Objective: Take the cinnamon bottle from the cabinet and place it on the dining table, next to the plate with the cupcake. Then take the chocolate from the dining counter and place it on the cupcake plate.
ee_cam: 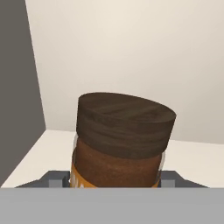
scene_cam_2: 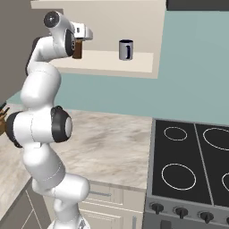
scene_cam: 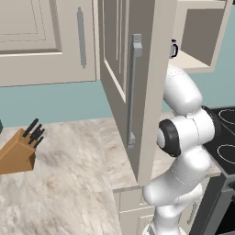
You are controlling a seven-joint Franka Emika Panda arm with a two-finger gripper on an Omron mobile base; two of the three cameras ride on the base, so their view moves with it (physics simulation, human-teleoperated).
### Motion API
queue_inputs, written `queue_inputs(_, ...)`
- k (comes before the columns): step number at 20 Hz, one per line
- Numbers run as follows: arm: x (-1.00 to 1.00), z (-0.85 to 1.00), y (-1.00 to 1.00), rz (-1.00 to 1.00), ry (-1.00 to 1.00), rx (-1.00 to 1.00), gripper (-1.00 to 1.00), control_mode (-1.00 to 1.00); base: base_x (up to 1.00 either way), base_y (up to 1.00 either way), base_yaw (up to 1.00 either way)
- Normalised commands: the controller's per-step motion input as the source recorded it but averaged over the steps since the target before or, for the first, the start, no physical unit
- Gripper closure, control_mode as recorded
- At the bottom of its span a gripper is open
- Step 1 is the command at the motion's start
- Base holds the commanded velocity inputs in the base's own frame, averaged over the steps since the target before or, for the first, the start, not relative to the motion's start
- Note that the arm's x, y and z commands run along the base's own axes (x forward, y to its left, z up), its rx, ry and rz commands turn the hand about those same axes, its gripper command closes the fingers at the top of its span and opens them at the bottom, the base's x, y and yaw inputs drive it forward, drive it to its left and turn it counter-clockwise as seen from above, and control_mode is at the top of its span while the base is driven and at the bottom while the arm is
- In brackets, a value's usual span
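Observation:
The cinnamon bottle [ee_cam: 120, 144] is a jar of brown powder with a dark wooden cap and an orange label. It stands at the left end of the open cabinet's shelf [scene_cam_2: 107, 60], close to the grey side wall. My gripper [ee_cam: 114, 180] reaches into the cabinet with a finger pressed against each side of the bottle, shut on it. In the right base view the bottle [scene_cam_2: 77, 49] shows as a small brown shape under the hand [scene_cam_2: 79, 36]. The bottle's cap looks slightly tilted in the hand view.
A light grey and dark blue mug [scene_cam_2: 126, 49] stands on the same shelf to the right of the bottle. The open cabinet door [scene_cam: 133, 92] hangs left of the arm. Below lie a marble counter [scene_cam_2: 112, 138], a black stove [scene_cam_2: 192, 165] and a knife block [scene_cam: 18, 151].

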Motion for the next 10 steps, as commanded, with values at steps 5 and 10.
queue_inputs(5,-1.0,0.0,0.14,0.0,-0.05,0.0,1.0,-1.0,0.0,0.0,0.0)
queue_inputs(10,-1.0,0.0,0.02,0.0,-0.01,0.0,1.0,-1.0,0.0,0.0,0.0)
